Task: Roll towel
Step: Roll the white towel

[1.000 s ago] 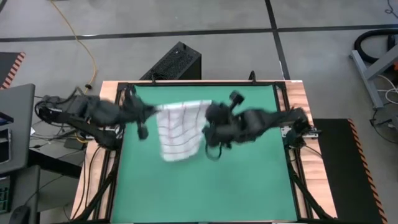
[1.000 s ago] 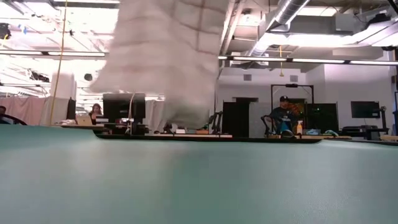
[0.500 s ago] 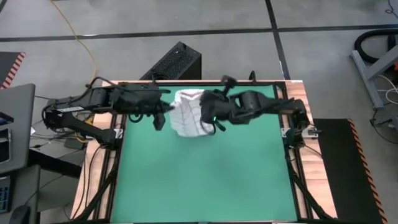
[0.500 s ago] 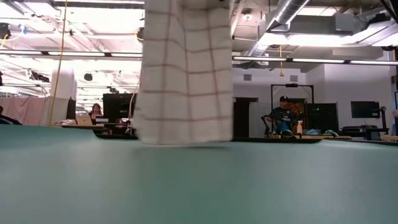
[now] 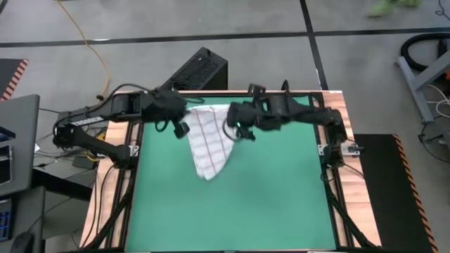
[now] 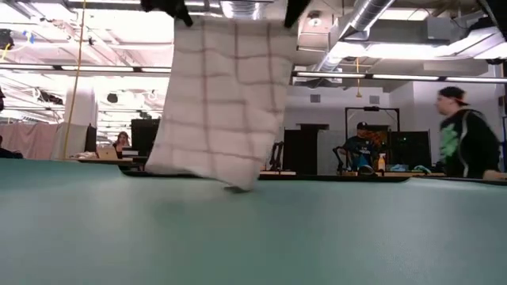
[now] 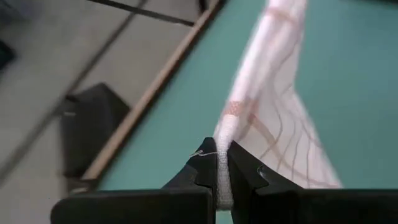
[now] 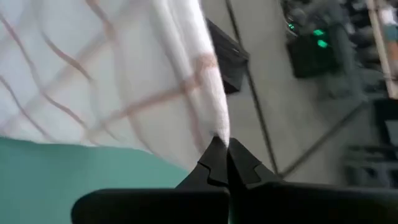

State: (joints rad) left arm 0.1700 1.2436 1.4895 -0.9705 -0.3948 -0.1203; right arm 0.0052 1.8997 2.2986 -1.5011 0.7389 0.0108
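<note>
Looking straight down first, I see the towel [image 5: 210, 144] hanging between my two grippers over the far half of the green mat [image 5: 232, 211], its top edge stretched from one set of fingers to the other and the rest of the cloth tapering to a point that reaches toward the mat's middle. My left gripper [image 5: 184, 121] sits at the towel's left top corner and my right gripper [image 5: 233, 124] at the right top corner, both arms reaching in from the far side rails of the wooden table [image 5: 112, 176]. At table height, the towel [image 6: 218, 103] drops as a broad checked sheet from the two dark finger pairs at the upper edge, and its lowest corner meets or nearly meets the mat [image 6: 253, 237]; I cannot tell which. Behind the table I see a person [image 6: 466, 134] in dark clothes and a cap at the right, and another person [image 6: 357, 150] seated farther back. From my left wrist, the left gripper [image 7: 222, 167] has its fingers pinched tight on a bunched edge of the towel [image 7: 273, 112], which runs away from the fingertips over the mat [image 7: 348, 93]. From my right wrist, the right gripper [image 8: 222, 155] is likewise clamped down on a corner, with the towel [image 8: 112, 74] spreading away just beyond the fingertips.
</note>
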